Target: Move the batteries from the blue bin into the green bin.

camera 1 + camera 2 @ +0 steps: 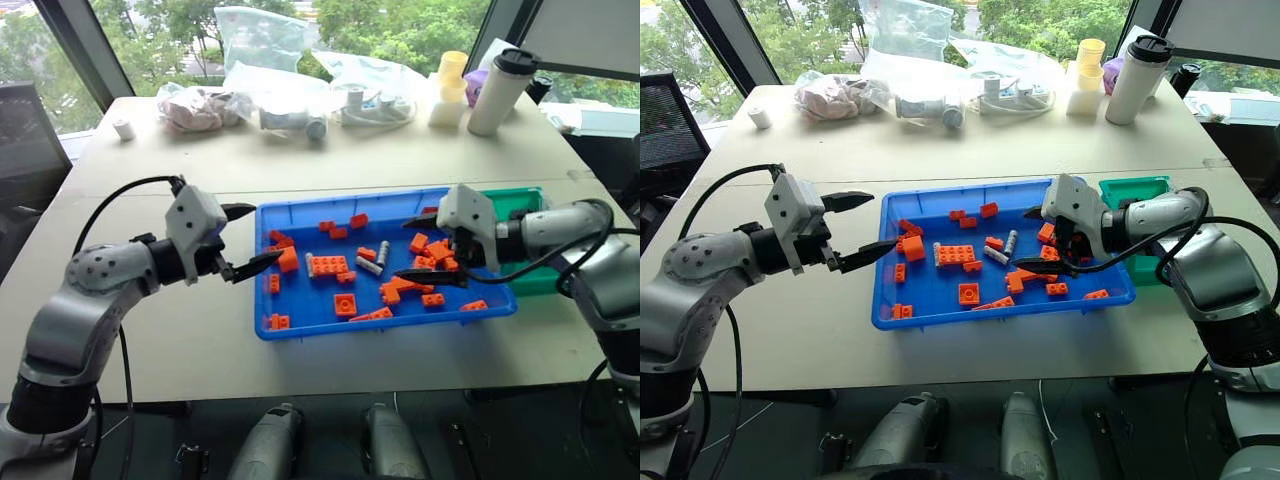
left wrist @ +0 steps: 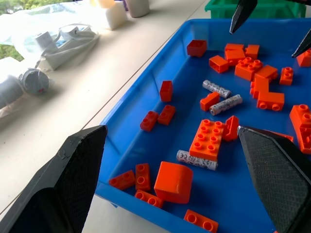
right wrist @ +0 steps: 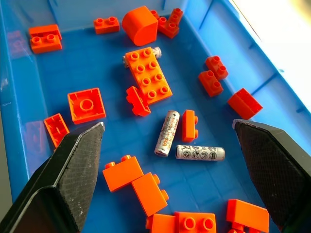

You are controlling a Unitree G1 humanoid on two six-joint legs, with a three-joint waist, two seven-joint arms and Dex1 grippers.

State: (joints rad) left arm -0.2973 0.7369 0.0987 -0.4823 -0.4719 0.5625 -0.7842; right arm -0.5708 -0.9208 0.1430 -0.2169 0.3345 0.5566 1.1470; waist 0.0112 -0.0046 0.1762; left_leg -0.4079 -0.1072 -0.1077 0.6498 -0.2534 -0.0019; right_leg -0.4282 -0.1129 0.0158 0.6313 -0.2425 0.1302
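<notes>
3 batteries [image 3: 166, 133] lie loose on the floor of the blue bin [image 1: 300, 312], scattered among many orange toy bricks [image 1: 330, 265]. 2 of them rest near the middle of the tray, close together at an angle to one another, with a small brick lying between them and touching the upright one in the right wrist view. The 3rd battery [image 2: 196, 159] lies against the edge of the large flat 8-stud brick [image 2: 209, 139], toward the robot's left end of the tray. The green bin [image 1: 1132, 190] stands just beside the blue bin's right end, touching or nearly touching its wall. The right gripper [image 1: 425, 247] hangs over the right part of the blue bin, tilted downward, its 2 black fingers spread wide and holding nothing, with the pair of batteries on the tray floor ahead of them. The left gripper [image 1: 250, 238] sits at the tray's left rim, roughly level, its fingers also released and empty, one fingertip above the blue wall. Beyond the bins, on the far side of the beige table [image 1: 180, 330], lie clear plastic bags [image 1: 260, 40], a white tumbler with a black lid [image 1: 500, 90] and a small white roll [image 1: 124, 129].
</notes>
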